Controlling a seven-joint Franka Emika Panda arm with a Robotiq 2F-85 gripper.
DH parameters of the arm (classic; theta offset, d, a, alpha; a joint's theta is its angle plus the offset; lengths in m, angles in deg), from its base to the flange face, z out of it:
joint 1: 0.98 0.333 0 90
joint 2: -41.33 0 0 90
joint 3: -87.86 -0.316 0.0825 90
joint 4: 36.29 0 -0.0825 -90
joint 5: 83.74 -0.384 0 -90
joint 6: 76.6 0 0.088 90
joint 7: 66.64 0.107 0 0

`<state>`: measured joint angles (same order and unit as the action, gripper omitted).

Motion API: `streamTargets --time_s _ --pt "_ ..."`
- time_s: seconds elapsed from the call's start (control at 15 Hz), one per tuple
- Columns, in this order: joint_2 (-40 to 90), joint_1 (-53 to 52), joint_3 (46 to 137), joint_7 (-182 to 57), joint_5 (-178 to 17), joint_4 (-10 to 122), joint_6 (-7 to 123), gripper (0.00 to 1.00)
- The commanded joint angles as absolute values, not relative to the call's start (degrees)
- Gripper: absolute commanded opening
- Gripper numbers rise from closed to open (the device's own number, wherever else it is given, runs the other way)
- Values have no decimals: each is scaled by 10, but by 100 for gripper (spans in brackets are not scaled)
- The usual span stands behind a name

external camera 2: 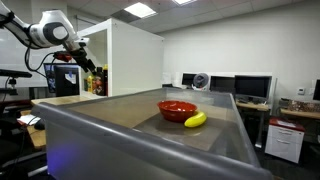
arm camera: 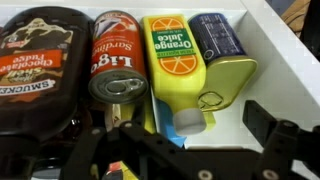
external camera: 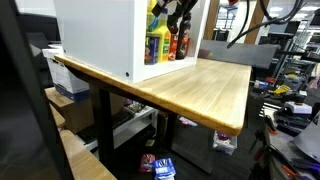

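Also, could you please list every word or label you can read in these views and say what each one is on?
"Orange Juice": on the yellow bottle.
"Ligo", "Sardines": on the red can.
"Chocolate Fudge", "SMUCKER": on the dark brown bottle, cut off at the edge.
Print on the blue can: too blurred to read.
In both exterior views every label is too small to read.
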<state>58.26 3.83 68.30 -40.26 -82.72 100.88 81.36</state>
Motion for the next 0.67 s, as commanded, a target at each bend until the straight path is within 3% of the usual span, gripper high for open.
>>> streamTargets --time_s 0.0,0.6 --pt "567 32 682 -401 -806 996 825 100" --pt "567 31 684 -398 -799 994 817 100"
